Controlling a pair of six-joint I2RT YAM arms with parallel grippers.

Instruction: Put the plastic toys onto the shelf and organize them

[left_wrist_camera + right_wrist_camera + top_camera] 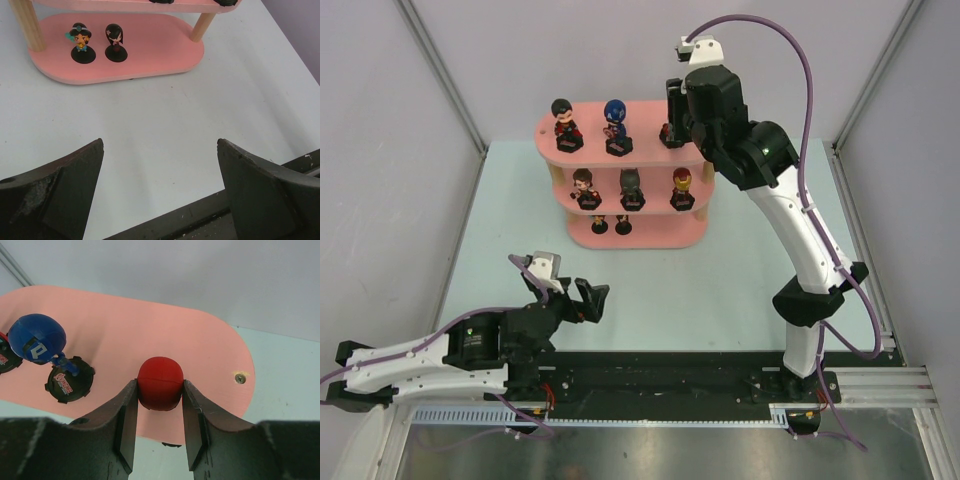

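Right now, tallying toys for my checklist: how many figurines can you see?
8. Top board: dark-haired figurine, blue one, red one in the right tool. Middle board: brown-haired, black, red-gold. Bottom board: two small ones. Boards may hide more.

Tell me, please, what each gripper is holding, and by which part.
The right gripper grips the red-headed figurine by its head; the left gripper holds nothing.

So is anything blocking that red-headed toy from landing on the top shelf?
Nothing visible. The right gripper holds the red-headed toy over bare pink board of the shelf; the blue-headed toy stands apart, to one side.
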